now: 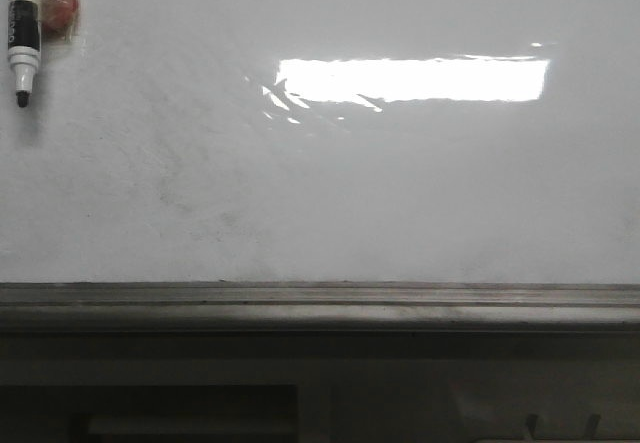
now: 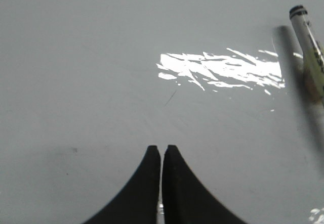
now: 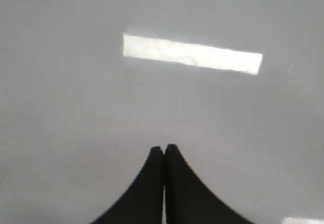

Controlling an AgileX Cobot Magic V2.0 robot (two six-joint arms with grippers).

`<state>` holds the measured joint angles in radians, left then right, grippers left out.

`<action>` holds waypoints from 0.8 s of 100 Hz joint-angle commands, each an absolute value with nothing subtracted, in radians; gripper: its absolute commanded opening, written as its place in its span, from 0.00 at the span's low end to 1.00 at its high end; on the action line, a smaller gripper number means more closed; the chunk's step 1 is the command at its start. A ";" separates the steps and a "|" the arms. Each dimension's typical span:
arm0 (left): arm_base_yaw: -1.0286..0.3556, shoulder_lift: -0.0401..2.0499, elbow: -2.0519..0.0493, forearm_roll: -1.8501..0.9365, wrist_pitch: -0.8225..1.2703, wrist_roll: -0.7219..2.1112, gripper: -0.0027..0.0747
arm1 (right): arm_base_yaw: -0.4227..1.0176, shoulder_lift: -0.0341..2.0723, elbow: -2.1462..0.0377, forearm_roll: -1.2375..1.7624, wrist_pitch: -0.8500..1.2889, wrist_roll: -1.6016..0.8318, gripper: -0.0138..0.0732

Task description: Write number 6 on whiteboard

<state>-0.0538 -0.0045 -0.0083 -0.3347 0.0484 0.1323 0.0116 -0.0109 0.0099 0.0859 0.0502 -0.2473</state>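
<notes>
Across the whiteboard [image 1: 400,183] no number 6 shows, only faint smudges and glare; writing not begun. Marker [image 1: 22,38] hangs at upper left, uncapped, ungrasped. Left claw [image 2: 161,150] and right claw [image 3: 164,149] both pressed closed, empty. Everything remains: fetch marker, draw.

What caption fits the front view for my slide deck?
Blank whiteboard above its metal ledge, with a marker hanging at its upper left corner; no 6 written yet.
</notes>
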 commanded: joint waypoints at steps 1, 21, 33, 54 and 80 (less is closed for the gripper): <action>-0.052 -0.036 0.040 -0.482 -0.034 0.120 0.01 | 0.005 -0.028 0.033 0.169 -0.085 -0.244 0.08; -0.052 -0.036 0.040 -0.735 -0.041 0.120 0.01 | 0.005 -0.028 0.033 0.318 -0.131 -0.244 0.08; -0.052 -0.036 0.031 -0.826 -0.041 0.120 0.01 | 0.005 -0.028 0.031 0.500 -0.135 -0.244 0.08; -0.052 0.000 -0.081 -0.788 0.064 0.122 0.01 | 0.005 0.010 -0.066 0.564 0.067 -0.246 0.09; -0.052 0.294 -0.361 -0.581 0.360 0.185 0.01 | 0.005 0.355 -0.298 0.510 0.305 -0.246 0.08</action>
